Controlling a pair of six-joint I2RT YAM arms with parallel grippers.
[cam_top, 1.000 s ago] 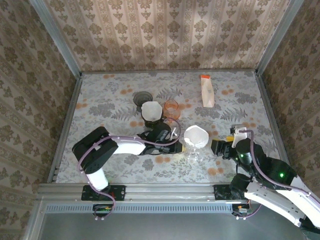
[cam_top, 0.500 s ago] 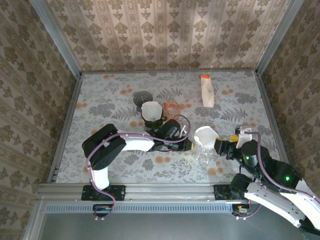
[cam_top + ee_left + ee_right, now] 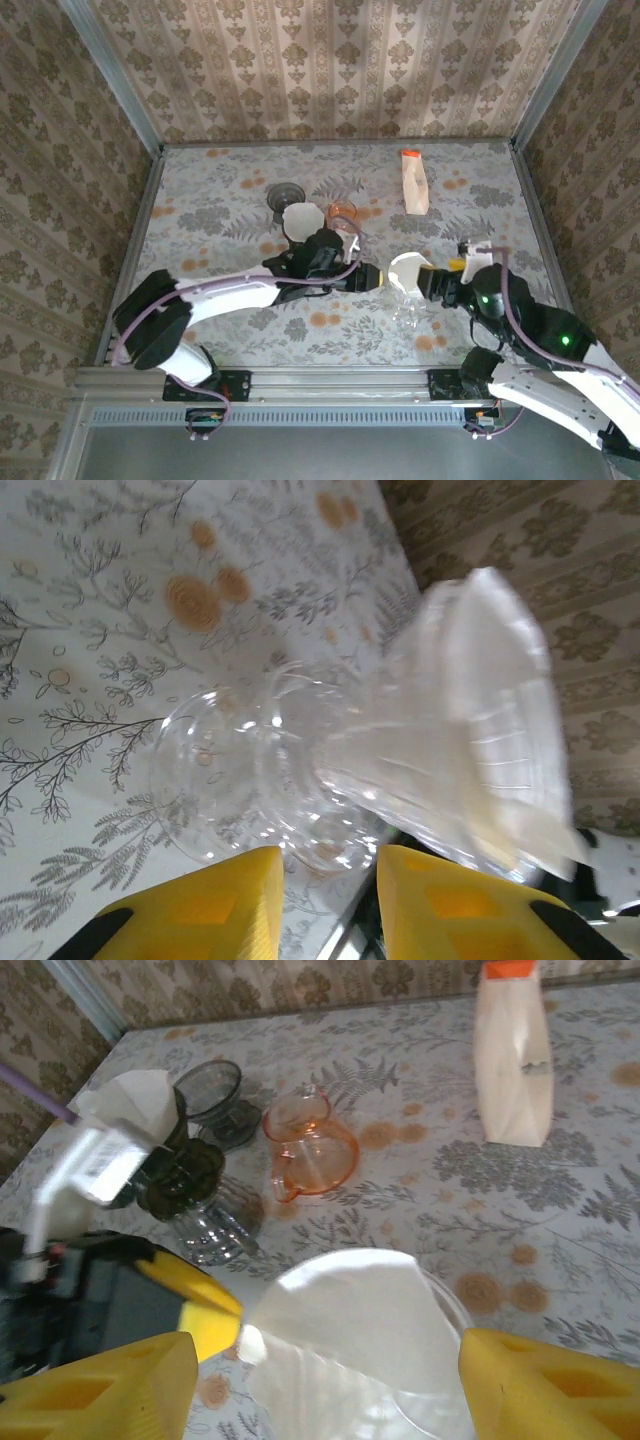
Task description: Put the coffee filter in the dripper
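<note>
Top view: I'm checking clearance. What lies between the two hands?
The clear dripper holding the white coffee filter sits between left hand and right hand, in the top view.

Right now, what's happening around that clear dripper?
The white coffee filter sits in the clear dripper, its edge poking past the rim. The left gripper is right beside the dripper, its jaws slightly apart with nothing between them. The right gripper is open wide above and to the right of the dripper. Whether either gripper touches the glass can't be told.

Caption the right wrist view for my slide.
Coffee filter in the clear dripper, framed by the right gripper, orange pitcher behind.
</note>
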